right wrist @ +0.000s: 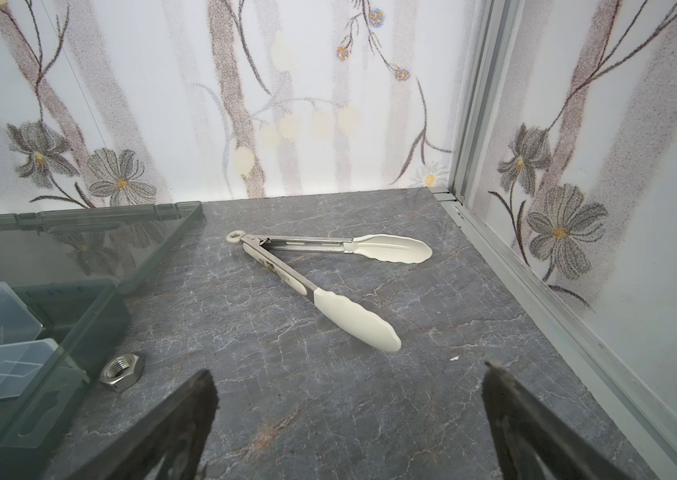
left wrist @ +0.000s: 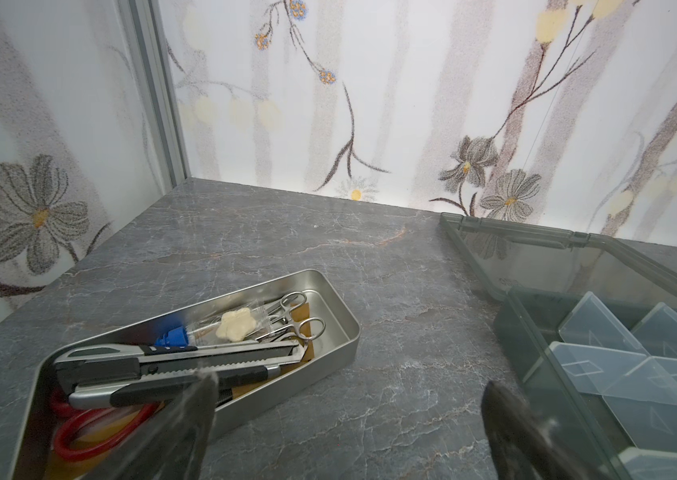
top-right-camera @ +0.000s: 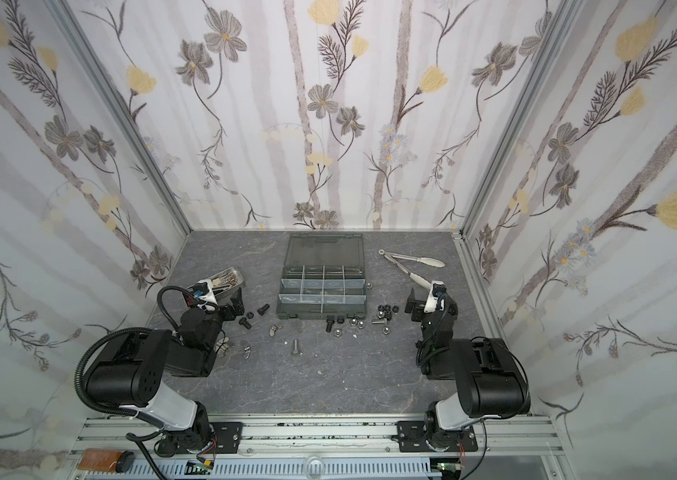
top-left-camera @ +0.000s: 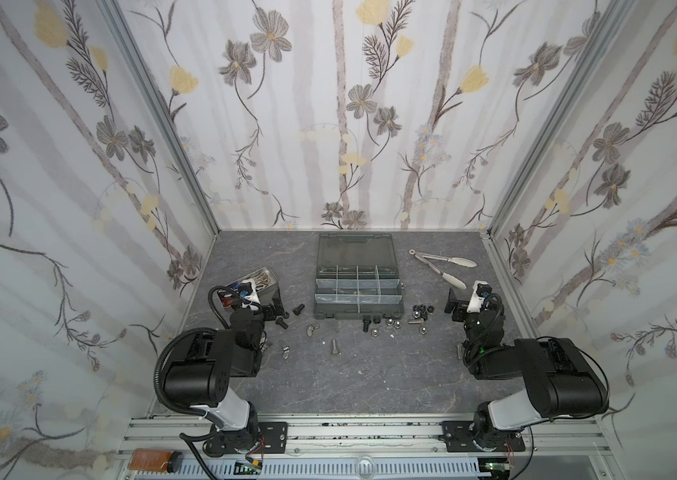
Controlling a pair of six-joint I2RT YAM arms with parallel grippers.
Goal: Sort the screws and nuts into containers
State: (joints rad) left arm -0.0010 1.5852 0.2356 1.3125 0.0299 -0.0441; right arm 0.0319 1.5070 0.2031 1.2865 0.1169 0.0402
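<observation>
Grey-green containers (top-left-camera: 359,286) central; screws (top-left-camera: 334,347) and nuts (right wrist: 122,371) scattered before them; left gripper (left wrist: 347,399), right gripper (right wrist: 348,376) spread wide, empty.

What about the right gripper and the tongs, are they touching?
Apart. The right wrist view shows bare table between the open right gripper and the tongs.

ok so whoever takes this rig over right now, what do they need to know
Left gripper: open, empty, by the metal tool tray.
Right gripper: open, empty, by the tongs.
Organizer box: lid open, mid-table.
Screws and nuts lie loose on the table along its front; one silver nut beside its end.
Done: nothing that shows; compartments too dim to judge.
Left: all the loose pieces.
</observation>
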